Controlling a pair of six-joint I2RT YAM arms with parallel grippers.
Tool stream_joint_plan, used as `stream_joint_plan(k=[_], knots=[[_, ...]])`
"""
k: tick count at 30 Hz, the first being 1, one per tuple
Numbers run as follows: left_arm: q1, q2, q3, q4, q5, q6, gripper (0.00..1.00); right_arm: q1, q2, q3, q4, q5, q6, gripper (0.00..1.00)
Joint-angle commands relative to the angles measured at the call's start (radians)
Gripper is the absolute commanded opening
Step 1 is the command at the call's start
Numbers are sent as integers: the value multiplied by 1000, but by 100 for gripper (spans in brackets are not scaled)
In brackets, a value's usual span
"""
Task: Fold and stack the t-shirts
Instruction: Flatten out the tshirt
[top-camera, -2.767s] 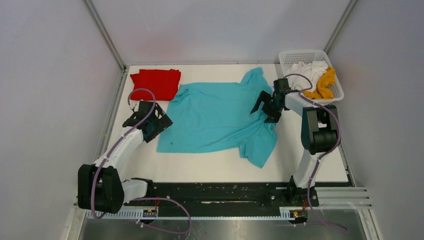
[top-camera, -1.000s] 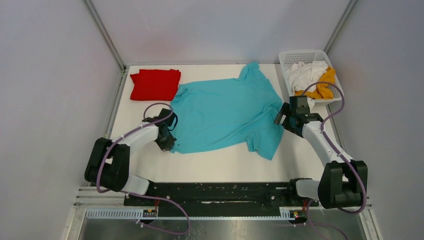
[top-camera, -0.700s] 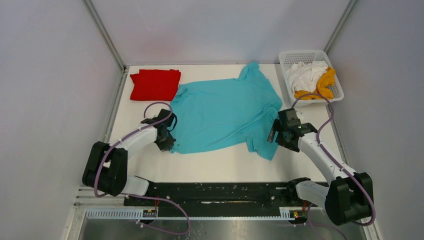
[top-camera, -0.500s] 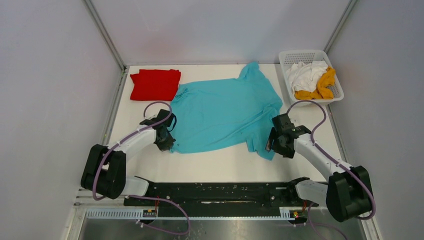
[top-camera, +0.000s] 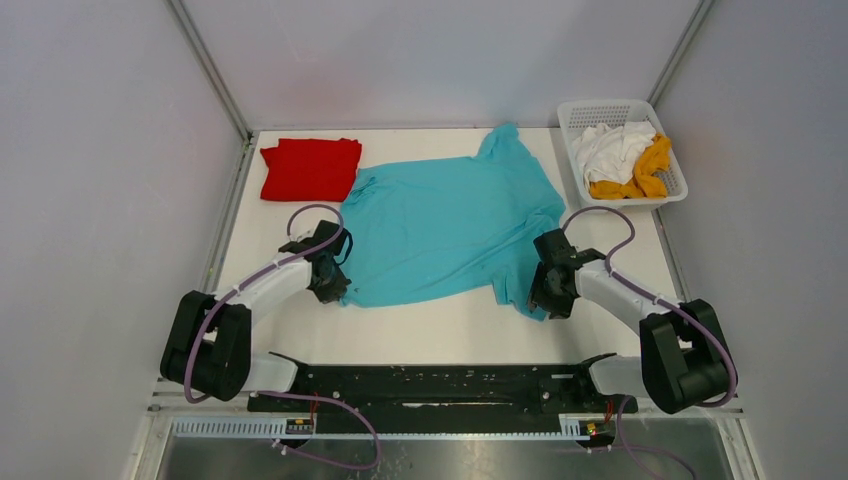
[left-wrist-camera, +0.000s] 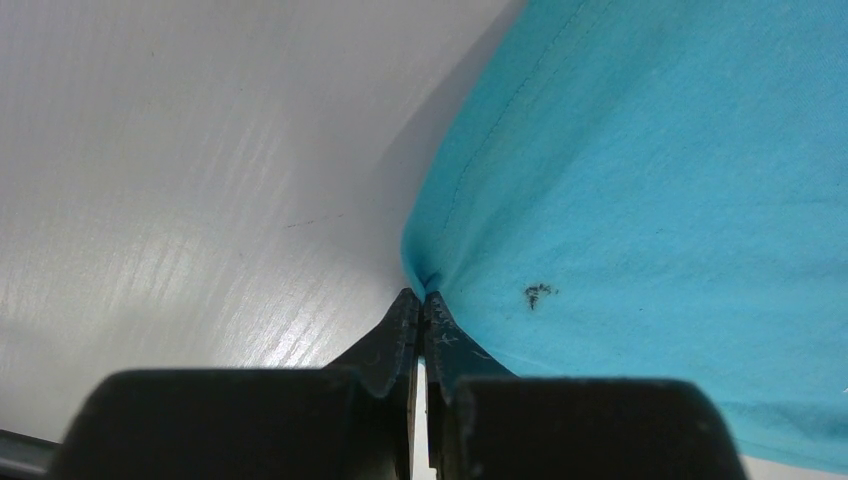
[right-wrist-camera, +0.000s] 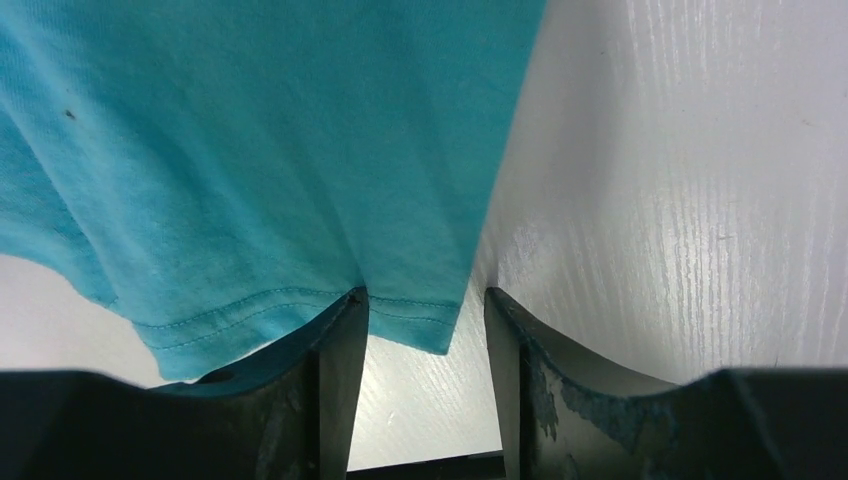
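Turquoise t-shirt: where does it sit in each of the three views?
Top external: the turquoise t-shirt lies spread out mid-table.
Left wrist: it fills the right side; the left gripper pinches its corner.
Right wrist: it is in the upper left, its hem corner between the open right gripper fingers.
Shared landmark: the white table bordering the shirt's edge.

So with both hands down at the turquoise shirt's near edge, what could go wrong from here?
The left hand is shut on only a small pinch at the edge of the turquoise shirt, so the cloth may slip out when lifted. The right hand is open with just the hem corner of a sleeve between its jaws. Closing there could catch a sliver or miss, and the fold would probably come out lopsided.
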Motion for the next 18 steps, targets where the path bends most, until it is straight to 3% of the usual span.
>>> stream_joint_plan(k=[1, 9, 15, 18], knots=[[-3, -30, -3, 13, -7, 10, 0, 8, 40, 0, 49, -25, 18, 53], [-3, -44, -1, 9, -1, 10, 0, 10, 39, -14, 42, -54, 42, 34], [-3, -60, -4, 11, 1, 22, 0, 10, 9, -27, 67, -42, 53, 6], [-3, -100, -4, 11, 6, 28, 0, 11, -53, -2, 67, -3, 42, 0]])
